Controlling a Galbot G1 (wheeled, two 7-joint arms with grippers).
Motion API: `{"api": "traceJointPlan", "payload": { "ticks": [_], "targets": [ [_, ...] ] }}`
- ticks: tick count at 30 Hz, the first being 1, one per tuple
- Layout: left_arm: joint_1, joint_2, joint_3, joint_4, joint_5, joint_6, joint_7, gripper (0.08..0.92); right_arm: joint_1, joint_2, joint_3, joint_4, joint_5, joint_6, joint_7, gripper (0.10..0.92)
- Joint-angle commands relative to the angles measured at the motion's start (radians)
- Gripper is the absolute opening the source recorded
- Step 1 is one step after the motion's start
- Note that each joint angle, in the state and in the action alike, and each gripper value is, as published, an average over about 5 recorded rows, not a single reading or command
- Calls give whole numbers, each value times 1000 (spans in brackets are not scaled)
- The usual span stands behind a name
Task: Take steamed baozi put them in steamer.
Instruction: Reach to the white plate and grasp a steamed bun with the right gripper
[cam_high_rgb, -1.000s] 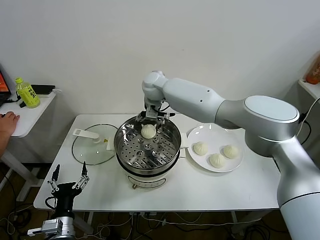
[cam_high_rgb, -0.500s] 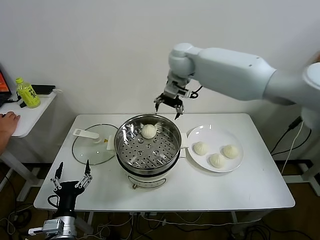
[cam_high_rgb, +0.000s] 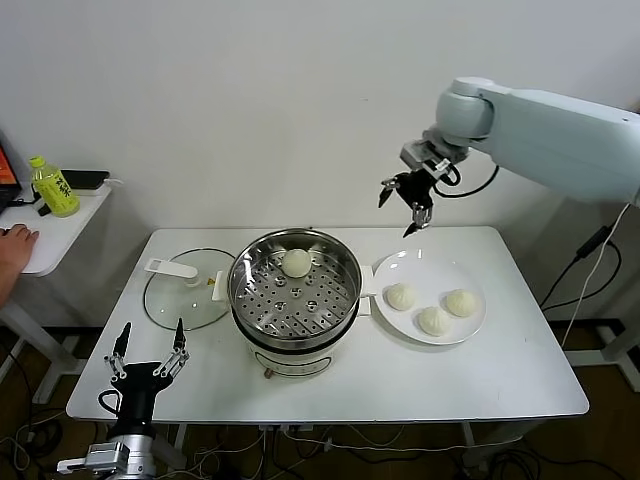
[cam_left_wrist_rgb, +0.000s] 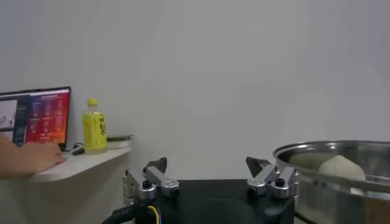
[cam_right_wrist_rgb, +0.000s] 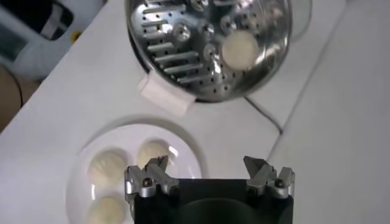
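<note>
Currently the right gripper (cam_high_rgb: 409, 207) is up in the air above the table's far edge, past the plate, fingers spread wide, nothing between them. Left gripper (cam_high_rgb: 148, 355) sits low off the near-left corner of the table (cam_high_rgb: 480, 385), thin black fingers splayed apart, empty.

Steamer (cam_high_rgb: 296, 292): round, polished steel wall, perforated flat tray inside, white base, middle of the table. One bun (cam_high_rgb: 297, 262) lies on the tray against the far wall: smooth, domed, cream-white, matte. Three more buns (cam_high_rgb: 434, 320) sit on the plate (cam_high_rgb: 440, 265), a flat round glossy white disc just right of the steamer; clustered, close together, faint pleats visible in the right wrist view.

Glass lid (cam_high_rgb: 184, 288), round and clear with a white handle, lies flat left of the steamer, rim near it.

Side desk (cam_high_rgb: 55, 235) at left: yellow-green plastic bottle (cam_high_rgb: 54, 186), laptop (cam_left_wrist_rgb: 35, 115), a person's hand (cam_high_rgb: 17, 243).
</note>
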Motion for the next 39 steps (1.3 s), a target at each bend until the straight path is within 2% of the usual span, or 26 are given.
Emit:
{"api": "traceJointPlan", "payload": {
  "ticks": [1,11,39],
  "targets": [
    [-1,-6,3,4,0,-4,0,823,-104,-92,-14,-1,-5,-183,61,823],
    [-3,-6,-3,11,3,-4,0,823,-250,-66,37,-21,-74,-199,62,823],
    [29,7,-20,21,6,-20,0,823,-531,108,231,-244,-223,-199,171,823]
  ]
}}
